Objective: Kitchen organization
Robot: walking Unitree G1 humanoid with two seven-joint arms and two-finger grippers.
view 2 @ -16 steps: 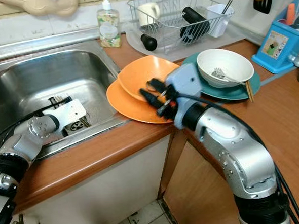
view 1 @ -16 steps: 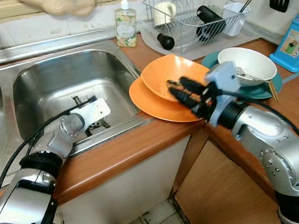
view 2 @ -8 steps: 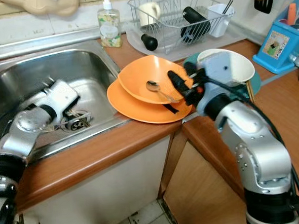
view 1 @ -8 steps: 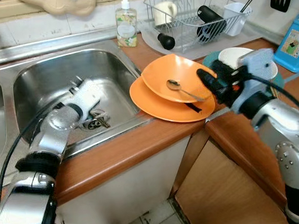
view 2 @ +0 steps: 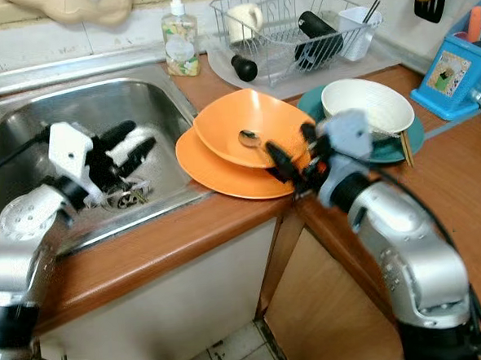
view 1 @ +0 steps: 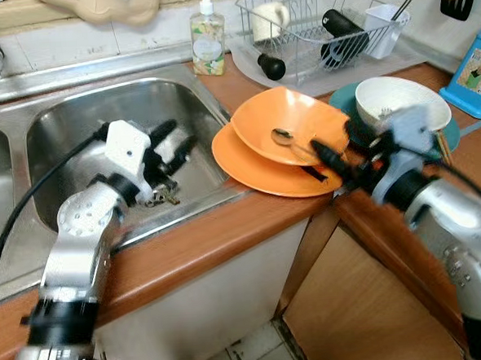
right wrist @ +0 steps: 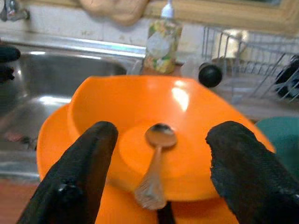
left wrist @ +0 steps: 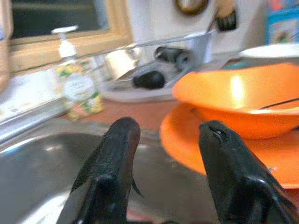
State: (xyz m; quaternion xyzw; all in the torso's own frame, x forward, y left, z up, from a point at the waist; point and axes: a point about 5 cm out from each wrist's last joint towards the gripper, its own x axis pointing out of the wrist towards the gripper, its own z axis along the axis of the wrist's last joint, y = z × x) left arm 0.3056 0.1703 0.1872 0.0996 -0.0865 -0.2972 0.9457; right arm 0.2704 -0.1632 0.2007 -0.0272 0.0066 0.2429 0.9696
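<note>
Step in hand: judged to be the approach to the spoon (right wrist: 156, 163), which is lying in the orange bowl (view 1: 290, 124); nothing is being held yet.
Spoon location: centre of the left eye frame, resting inside the orange bowl, with its round end toward the sink (view 1: 89, 116) and its handle running toward the right end effector.
Orange bowl: sitting tilted on the orange plate (view 1: 248, 165), at the tabletop (view 1: 227, 230) edge just beside the sink.
Right end effector (view 1: 337, 156): open and empty, fingers spread; hovering at the near rim of the orange bowl, right of centre in the frame, pointing toward the spoon.
Left end effector (view 1: 173, 143): open and empty; hanging over the sink basin, left of centre, pointing toward the orange dishes.
Next move, as a judgement: the right end effector needs to ease forward and down so that its fingers (right wrist: 74, 182) straddle the spoon handle, then close. The handle is propped on the bowl's rim, so a low, shallow pinch looks necessary.
Neighbouring items: white bowl (view 1: 399, 103) holding a fork (view 1: 394, 119), on a teal plate (view 1: 422, 146), at right; dish rack (view 1: 321, 28) and soap bottle (view 1: 208, 43) along the top of the frame.
Right wrist view adds: the spoon lying centred between the two spread fingers, which the eye views are showing only at a slant.
Left wrist view adds: the side profile of the orange bowl stacked on the orange plate, and the clear gap between the left fingers (left wrist: 112, 158).
Eye views add: the drain (view 2: 127, 195) at the sink bottom, under the left end effector.
</note>
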